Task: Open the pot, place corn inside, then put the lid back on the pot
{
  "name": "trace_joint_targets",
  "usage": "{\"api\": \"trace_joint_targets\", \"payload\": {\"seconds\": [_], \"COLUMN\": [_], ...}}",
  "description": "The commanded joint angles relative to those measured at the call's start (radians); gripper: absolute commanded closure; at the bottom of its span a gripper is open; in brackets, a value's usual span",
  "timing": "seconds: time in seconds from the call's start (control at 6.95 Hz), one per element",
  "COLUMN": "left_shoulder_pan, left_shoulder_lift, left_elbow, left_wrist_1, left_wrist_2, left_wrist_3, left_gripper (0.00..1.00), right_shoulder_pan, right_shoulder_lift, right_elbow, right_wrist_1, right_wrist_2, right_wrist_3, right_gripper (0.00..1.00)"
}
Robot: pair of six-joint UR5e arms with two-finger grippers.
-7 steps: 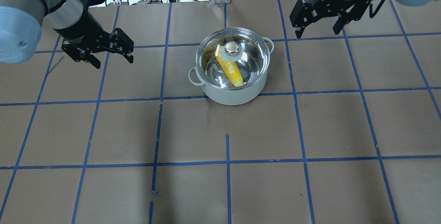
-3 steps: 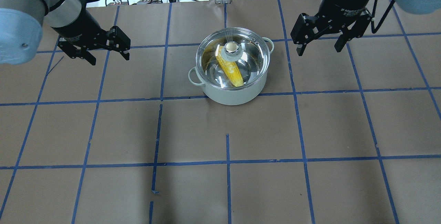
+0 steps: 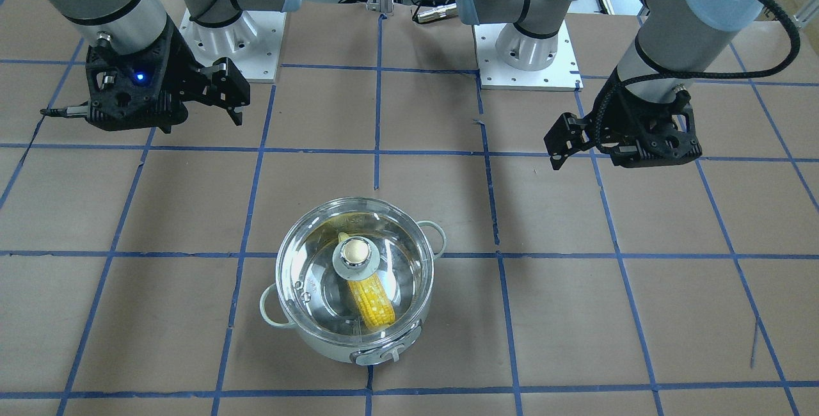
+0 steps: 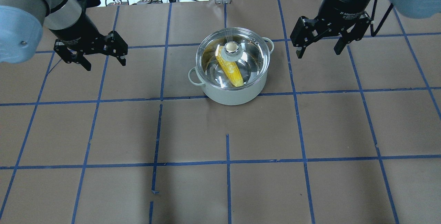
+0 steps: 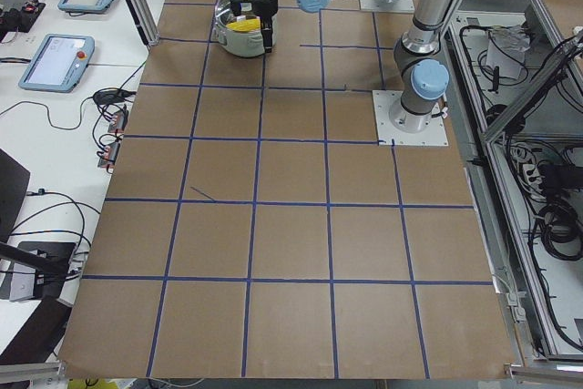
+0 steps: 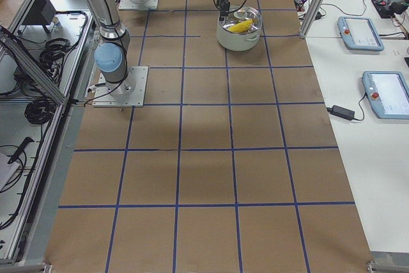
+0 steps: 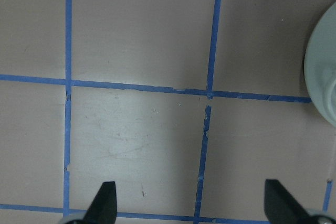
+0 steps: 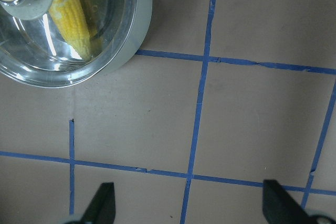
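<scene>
From overhead I saw the corn (image 4: 231,71) lying inside the pot (image 4: 234,96) under the seated lid (image 4: 251,57), with the left gripper (image 4: 105,64) at the pot's nine o'clock and the right gripper (image 4: 318,51) near three, both spread wide, grasping nothing.

Your desk (image 4: 262,131) is covered in matt brown paper, smooth but lightly scuffed. It is gridded with blue tape (image 4: 227,163) whose edges look ragged in places. The pot (image 4: 234,97) has a smooth, satin pale-mint coat outside and mirror-bright steel inside. Its lid (image 4: 253,53) is clear, glossy glass that catches the light, topped by a polished beige knob (image 4: 231,47) on a silvery metal base. The corn (image 4: 232,72) looks waxy yellow, with a bumpy surface. The left gripper (image 4: 105,65) and right gripper (image 4: 318,54) are matt black and plastic-looking. The arm tubes (image 4: 65,7) are brushed silver metal with smooth pale-blue joint caps (image 4: 15,34).
</scene>
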Motion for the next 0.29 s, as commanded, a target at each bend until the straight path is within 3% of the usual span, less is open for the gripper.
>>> {"api": "trace_joint_targets", "payload": {"seconds": [0.0,0.14], "left_shoulder_pan": [-0.005,-0.006], "left_shoulder_lift": [0.002,0.005], "left_elbow": [0.005,0.005], "left_wrist_1": [0.0,-0.001], "left_wrist_2": [-0.009,-0.009], "left_wrist_3": [-0.026,-0.029], "left_gripper": [0.0,0.0], "right_shoulder_pan": [0.0,0.0], "right_shoulder_lift": [0.002,0.001], "right_elbow": [-0.003,-0.004], "right_wrist_1": [-0.001,-0.001], "right_wrist_2": [0.0,0.0], "right_wrist_3": [-0.001,0.0], "right_gripper": [0.01,0.01]}}
